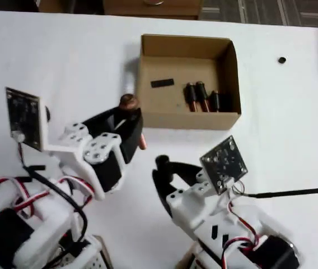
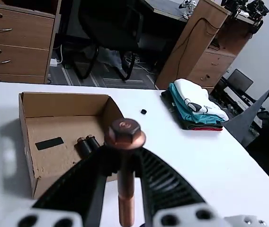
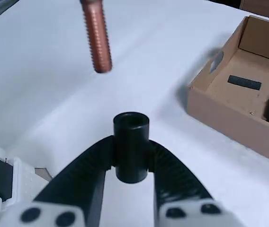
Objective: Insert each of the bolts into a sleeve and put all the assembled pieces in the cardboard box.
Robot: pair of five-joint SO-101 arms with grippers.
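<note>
Left gripper (image 2: 125,156) first: its black jaws are closed on the shank of a copper-coloured bolt (image 2: 124,135). It grips just under the hexagonal head, so the threaded end pokes out free beyond the fingers. That leaves the thread bare for entering a sleeve, which I take to be the reason for gripping so high.

Close beside it, the right gripper (image 3: 131,151) is clamped round a black sleeve (image 3: 131,127), held upright with its open bore facing up, like a socket offered to the bolt. The bolt's tip is near the sleeve's mouth but apart from it and not lined up with it. To me the pair looks mid-alignment, with the insertion not yet done.

Seen from above, both grippers sit near the front wall of the cardboard box (image 1: 190,121), which would make a short carry once the piece is joined. Inside the box a few assembled pieces (image 1: 201,96) lie together toward one side, along with a flat black strip (image 1: 162,83). Farther off on the white table (image 1: 293,157) a small black part (image 1: 282,60) sits alone, too small to identify.
</note>
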